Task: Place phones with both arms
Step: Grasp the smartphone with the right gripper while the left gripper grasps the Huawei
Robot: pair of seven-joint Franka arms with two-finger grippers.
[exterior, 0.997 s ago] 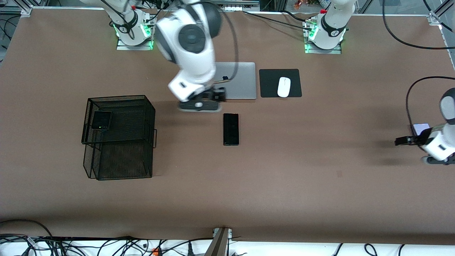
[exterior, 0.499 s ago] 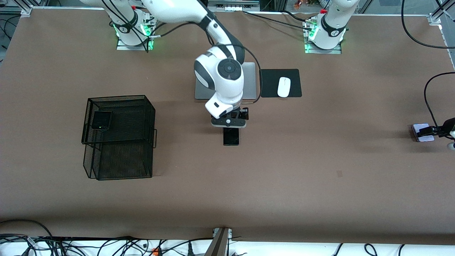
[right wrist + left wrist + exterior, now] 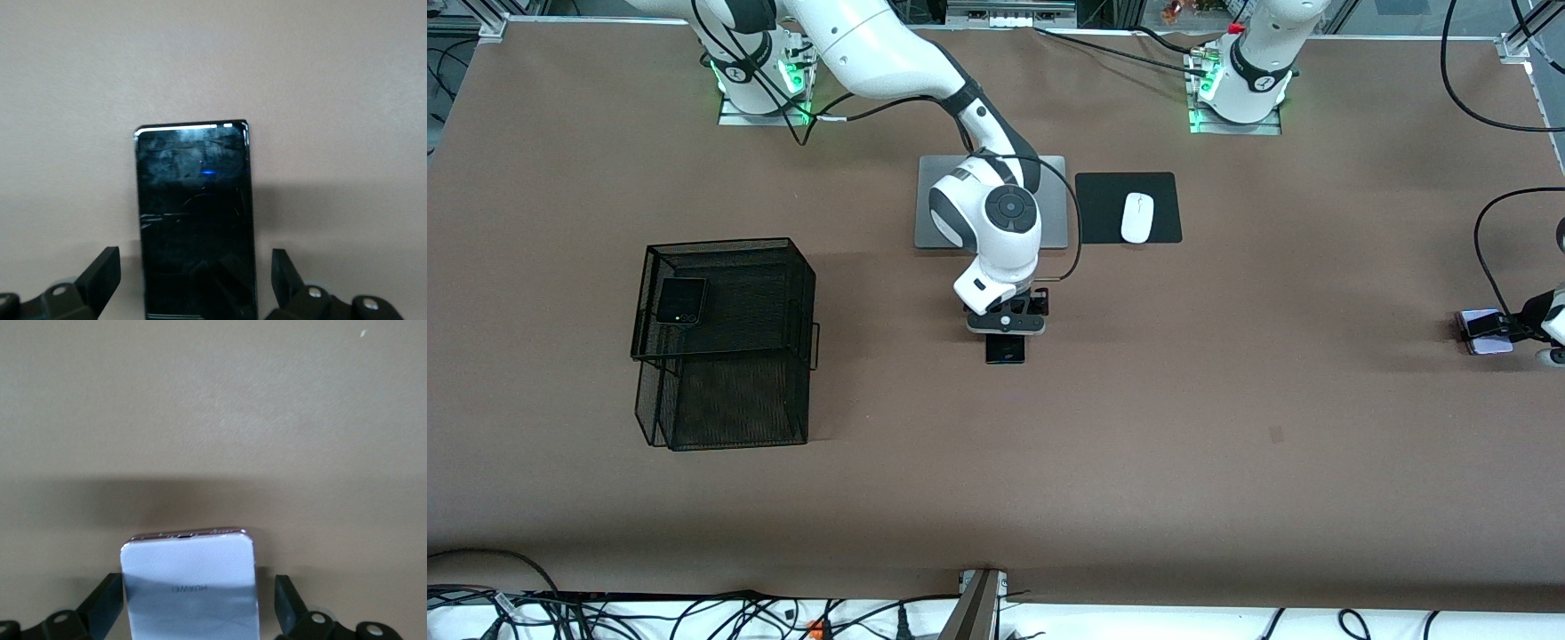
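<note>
A black wire-mesh basket [image 3: 725, 347] stands toward the right arm's end of the brown table [image 3: 1138, 462], with a small squarish black phone [image 3: 680, 300] lying on its top at about ten o'clock. At the table's centre the right gripper [image 3: 1006, 331] is low over the long slim black slab phone [image 3: 1005, 349], fingers [image 3: 100, 273] spread wide on either side of it and not touching. At twelve o'clock from it lie a grey closed laptop [image 3: 1049, 209] and a white computer mouse [image 3: 1137, 217] on a black mat [image 3: 1103, 209]. At three o'clock, the left gripper [image 3: 1489, 327] straddles the small pale lavender phone [image 3: 190, 587], fingers [image 3: 107, 607] wide apart, clear of its edges.
</note>
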